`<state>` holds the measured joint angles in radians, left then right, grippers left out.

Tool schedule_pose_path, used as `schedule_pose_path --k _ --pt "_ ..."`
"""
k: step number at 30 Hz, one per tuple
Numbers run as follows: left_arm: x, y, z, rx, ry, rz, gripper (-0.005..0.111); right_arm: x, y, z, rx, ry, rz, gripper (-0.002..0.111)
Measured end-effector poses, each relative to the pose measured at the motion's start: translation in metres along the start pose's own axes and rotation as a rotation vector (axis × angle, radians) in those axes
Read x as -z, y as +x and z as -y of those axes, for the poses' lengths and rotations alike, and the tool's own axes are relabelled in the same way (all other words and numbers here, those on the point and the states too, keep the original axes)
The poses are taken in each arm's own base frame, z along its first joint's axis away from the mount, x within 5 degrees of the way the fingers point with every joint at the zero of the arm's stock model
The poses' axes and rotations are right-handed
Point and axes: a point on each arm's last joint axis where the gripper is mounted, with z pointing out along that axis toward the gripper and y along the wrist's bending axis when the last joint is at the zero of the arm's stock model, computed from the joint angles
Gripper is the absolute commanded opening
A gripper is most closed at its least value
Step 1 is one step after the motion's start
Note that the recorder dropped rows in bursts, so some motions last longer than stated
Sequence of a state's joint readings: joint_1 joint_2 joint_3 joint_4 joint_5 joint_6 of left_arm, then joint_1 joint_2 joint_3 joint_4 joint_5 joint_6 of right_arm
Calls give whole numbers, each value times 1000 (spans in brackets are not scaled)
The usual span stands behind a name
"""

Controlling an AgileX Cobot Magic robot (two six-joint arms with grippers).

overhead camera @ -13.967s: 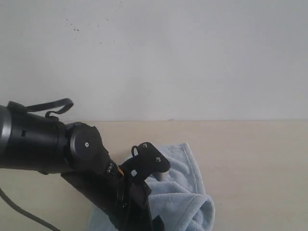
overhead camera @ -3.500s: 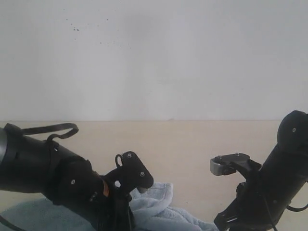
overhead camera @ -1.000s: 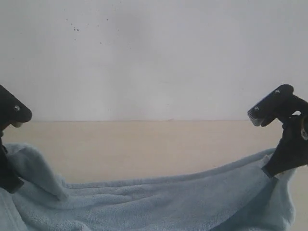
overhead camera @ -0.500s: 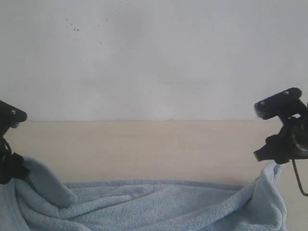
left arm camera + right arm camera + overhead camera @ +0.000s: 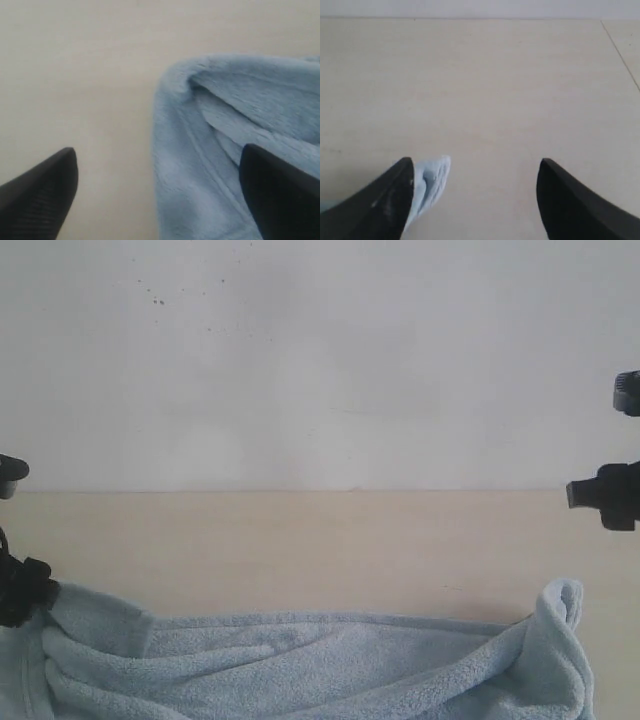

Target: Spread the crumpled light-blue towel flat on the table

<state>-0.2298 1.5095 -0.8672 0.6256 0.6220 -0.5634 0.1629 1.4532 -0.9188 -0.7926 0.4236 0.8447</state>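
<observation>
The light-blue towel (image 5: 310, 665) lies stretched wide across the near part of the table (image 5: 320, 540), still wrinkled. Its right corner (image 5: 560, 605) stands up in a fold and its left corner is folded over. At the view's left edge my left gripper (image 5: 18, 590) hangs above the towel's left end. In the left wrist view the left gripper (image 5: 160, 195) is open above the towel's edge (image 5: 225, 125), gripping nothing. My right gripper (image 5: 610, 495) hangs above the right corner, apart from it. In the right wrist view the right gripper (image 5: 475, 200) is open, with the towel's corner (image 5: 431, 180) beside one finger (image 5: 375, 205).
A plain white wall (image 5: 320, 360) rises behind the table's far edge. Bare beige tabletop (image 5: 495, 75) stretches beyond the towel. A seam line (image 5: 620, 50) runs across the tabletop in the right wrist view.
Both grippers have opened and let go of the towel's corners. The towel has sunk onto the table, and both arms have drawn outward toward the view's edges, the right one upward.
</observation>
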Motion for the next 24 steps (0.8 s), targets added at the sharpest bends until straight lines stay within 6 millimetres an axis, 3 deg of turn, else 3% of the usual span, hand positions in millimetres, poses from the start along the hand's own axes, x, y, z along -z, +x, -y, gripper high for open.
schedule_pose_path --k 3,8,12,13,17,24 --pt "15 6 13 -101 146 -45 78 5 16 -4 42 -59 -180 66" --pt "36 27 44 -405 338 -115 77 19 48 -25 86 -320 -552 66" --pt "48 53 57 -671 294 -118 77 29 73 -23 154 -351 -781 66" --pt "44 64 52 -731 212 -135 77 27 93 -17 172 -294 -850 66" --pt "39 81 37 -796 67 -71 78 15 137 -12 152 -238 -822 66" --pt "51 74 38 -752 99 78 78 4 150 -15 123 -245 -729 66"
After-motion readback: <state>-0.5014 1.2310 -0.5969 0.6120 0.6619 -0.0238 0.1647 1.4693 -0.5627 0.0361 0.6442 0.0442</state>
